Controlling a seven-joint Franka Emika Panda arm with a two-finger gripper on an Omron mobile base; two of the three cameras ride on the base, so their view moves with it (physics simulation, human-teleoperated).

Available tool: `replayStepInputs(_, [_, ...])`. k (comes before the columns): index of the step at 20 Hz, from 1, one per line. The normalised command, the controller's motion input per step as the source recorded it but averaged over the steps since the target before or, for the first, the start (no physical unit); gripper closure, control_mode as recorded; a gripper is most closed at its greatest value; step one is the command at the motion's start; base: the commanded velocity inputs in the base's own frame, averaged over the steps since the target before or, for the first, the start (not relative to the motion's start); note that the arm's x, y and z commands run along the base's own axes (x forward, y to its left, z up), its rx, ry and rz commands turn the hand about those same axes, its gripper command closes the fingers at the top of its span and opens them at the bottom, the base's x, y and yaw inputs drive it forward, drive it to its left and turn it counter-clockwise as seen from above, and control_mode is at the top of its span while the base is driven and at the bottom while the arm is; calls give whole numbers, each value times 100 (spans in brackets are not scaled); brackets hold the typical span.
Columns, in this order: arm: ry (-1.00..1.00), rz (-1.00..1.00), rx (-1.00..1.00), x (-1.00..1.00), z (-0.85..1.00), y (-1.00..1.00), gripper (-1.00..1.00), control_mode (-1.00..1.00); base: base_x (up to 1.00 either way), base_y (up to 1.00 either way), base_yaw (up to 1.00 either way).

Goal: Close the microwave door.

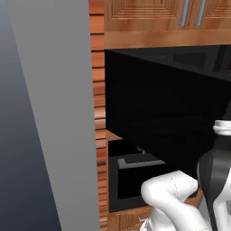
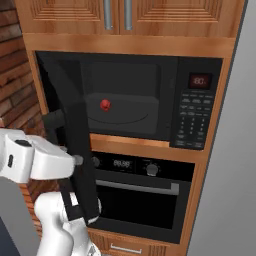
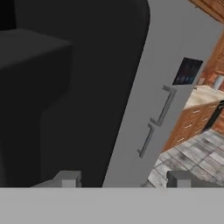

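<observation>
Standing ajar, microwave door (image 2: 67,135); gripper (image 3: 122,179) beside it, jaws parted, empty.

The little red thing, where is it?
In the right base view, the red thing sits inside the open microwave, left of middle on its floor, behind the swung-out microwave door.

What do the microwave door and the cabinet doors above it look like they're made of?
The microwave door looks like glossy black plastic or glass; faint sheen, no grain. The cabinet doors above the microwave look like varnished wood, with warm brown grain, and handles that seem metal.
</observation>
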Motion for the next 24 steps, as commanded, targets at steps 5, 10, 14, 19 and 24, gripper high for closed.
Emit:
replayStepInputs(5, [-1,14,8,100,-40,-97,-100,-100,0,0,0])
replayStepInputs(10, [0,12,4,100,-41,-65,-100,-100,0,0,0])
replayStepInputs(14, [-1,10,0,100,-36,-39,-100,-100,0,0,0])
replayStepInputs(19, [-10,8,0,100,-19,-5,-100,-100,0,0,0])
replayStepInputs(24, [-17,8,1,100,-2,0,-100,-100,0,0,0])
